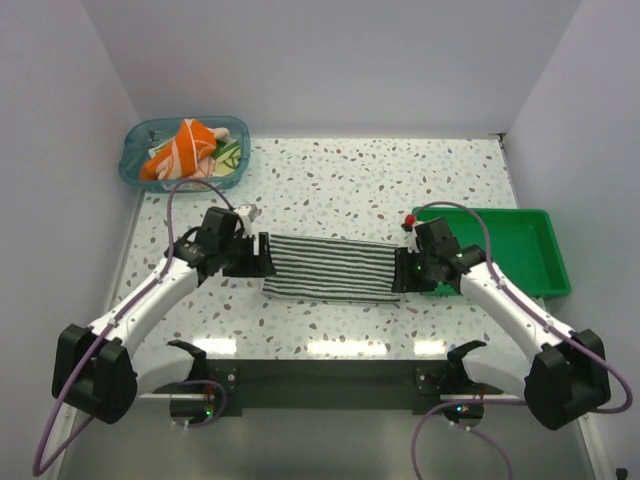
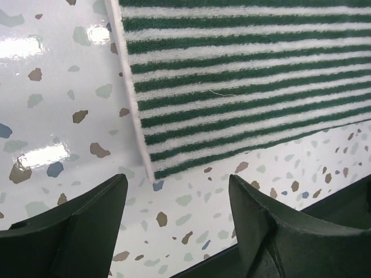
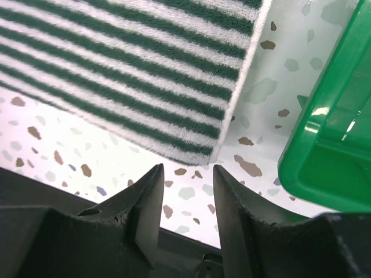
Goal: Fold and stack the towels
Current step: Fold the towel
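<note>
Striped towel [image 1: 330, 268] lies flat at centre frame in the top view. It's a long rectangle with dark and white stripes running along its length. In the wrist views the stripes read dark green, the pile is looped terry, and there's a plain white hem on each short end.

My left hand [image 1: 256, 262] is at the towel's left end. It's released, with the fingers spread wide and nothing between them. In the left wrist view the hand [image 2: 177, 217] sits low in frame and the towel's [image 2: 243, 81] near corner is just above the gap, not touching.

My right hand [image 1: 404, 272] is at the right end. The gap is narrower but it's also released, nothing gripped. In the right wrist view the hand [image 3: 186, 194] is right below the towel's [image 3: 133, 75] corner.

Desk [image 1: 350, 180] is glossy white with terrazzo speckle.

A green plastic tray [image 1: 540, 225] with a glossy rim sits at right of frame, just beside my right hand. It also shows at the right edge of the right wrist view [image 3: 330, 145].

Upper left: a translucent blue bin [image 1: 135, 165] holds the orange towel [image 1: 185, 145] and the green towel [image 1: 228, 152], both crumpled.
</note>
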You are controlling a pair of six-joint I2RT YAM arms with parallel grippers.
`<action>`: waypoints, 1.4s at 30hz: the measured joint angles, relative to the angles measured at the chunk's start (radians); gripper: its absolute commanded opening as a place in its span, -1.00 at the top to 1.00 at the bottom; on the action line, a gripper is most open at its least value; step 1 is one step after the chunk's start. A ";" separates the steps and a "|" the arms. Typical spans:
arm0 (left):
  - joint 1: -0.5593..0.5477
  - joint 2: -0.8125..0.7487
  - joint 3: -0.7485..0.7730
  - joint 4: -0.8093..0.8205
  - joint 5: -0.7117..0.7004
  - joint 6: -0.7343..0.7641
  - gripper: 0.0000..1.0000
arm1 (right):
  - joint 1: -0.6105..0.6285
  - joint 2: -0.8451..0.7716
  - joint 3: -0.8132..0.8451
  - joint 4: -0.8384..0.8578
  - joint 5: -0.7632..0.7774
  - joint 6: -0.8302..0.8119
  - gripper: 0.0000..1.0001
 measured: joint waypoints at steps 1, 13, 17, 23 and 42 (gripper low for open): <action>0.000 -0.014 0.002 0.000 0.005 -0.007 -0.52 | 0.000 -0.020 0.003 -0.006 -0.005 0.000 0.13; -0.113 0.121 0.101 0.074 0.037 -0.081 0.01 | 0.011 0.006 0.068 0.099 -0.008 0.076 0.21; -0.133 0.166 0.041 0.124 0.028 -0.102 0.10 | 0.014 0.037 -0.020 0.171 -0.008 0.111 0.25; -0.133 0.235 -0.082 0.159 -0.003 -0.138 0.30 | 0.014 0.079 -0.139 0.206 -0.004 0.146 0.27; 0.099 0.126 -0.141 0.128 -0.140 -0.151 0.20 | 0.077 0.175 -0.057 0.224 0.031 0.135 0.25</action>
